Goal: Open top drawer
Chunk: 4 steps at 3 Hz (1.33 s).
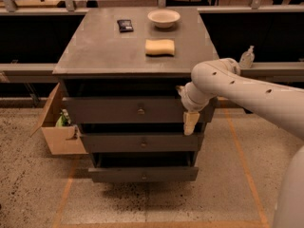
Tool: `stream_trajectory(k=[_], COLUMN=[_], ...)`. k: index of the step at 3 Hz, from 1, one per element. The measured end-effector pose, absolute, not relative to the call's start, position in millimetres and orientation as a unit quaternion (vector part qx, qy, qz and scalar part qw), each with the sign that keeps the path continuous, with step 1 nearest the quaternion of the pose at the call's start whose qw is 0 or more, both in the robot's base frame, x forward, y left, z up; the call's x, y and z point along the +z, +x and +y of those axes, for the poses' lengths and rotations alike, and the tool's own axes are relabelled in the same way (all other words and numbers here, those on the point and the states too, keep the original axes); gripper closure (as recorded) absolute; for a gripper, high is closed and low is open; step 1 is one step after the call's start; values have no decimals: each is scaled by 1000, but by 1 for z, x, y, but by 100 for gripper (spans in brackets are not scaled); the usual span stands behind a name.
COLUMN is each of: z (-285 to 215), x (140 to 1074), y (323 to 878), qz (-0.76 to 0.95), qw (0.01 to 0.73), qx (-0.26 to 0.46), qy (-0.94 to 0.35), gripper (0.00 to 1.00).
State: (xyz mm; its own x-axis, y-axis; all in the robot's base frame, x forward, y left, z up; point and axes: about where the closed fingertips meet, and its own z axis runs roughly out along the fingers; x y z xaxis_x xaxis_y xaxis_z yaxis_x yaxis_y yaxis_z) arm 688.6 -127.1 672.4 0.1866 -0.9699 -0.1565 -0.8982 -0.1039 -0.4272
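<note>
The top drawer [109, 110] is the widest dark grey front of three in the grey cabinet, with a small round metal knob [140, 111] at its centre. Its front stands a little out from under the cabinet top, with a dark gap above it. My gripper [191, 122] hangs from the white arm [247, 94], which comes in from the right. It sits at the right end of the top drawer's front, well to the right of the knob, with its pale tip pointing down to the drawer's lower edge.
The middle drawer [140, 143] and bottom drawer [144, 175] lie below. On the cabinet top [95, 51] are a tan sponge [160, 47], a white bowl [164, 17] and a dark packet [125, 25]. A cardboard box [59, 132] stands to the left, and a bottle [246, 57] on the right ledge.
</note>
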Motion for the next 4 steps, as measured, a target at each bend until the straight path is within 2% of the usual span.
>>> stream_trajectory(k=[1, 2, 3, 4], z=[-126, -124, -125, -124], x=[666, 661, 664, 674], y=[701, 705, 690, 650], qz=[632, 632, 626, 609], qw=[214, 207, 195, 185], qx=[-74, -62, -41, 0], qy=[-741, -744, -754, -771], gripper=[18, 41, 64, 88])
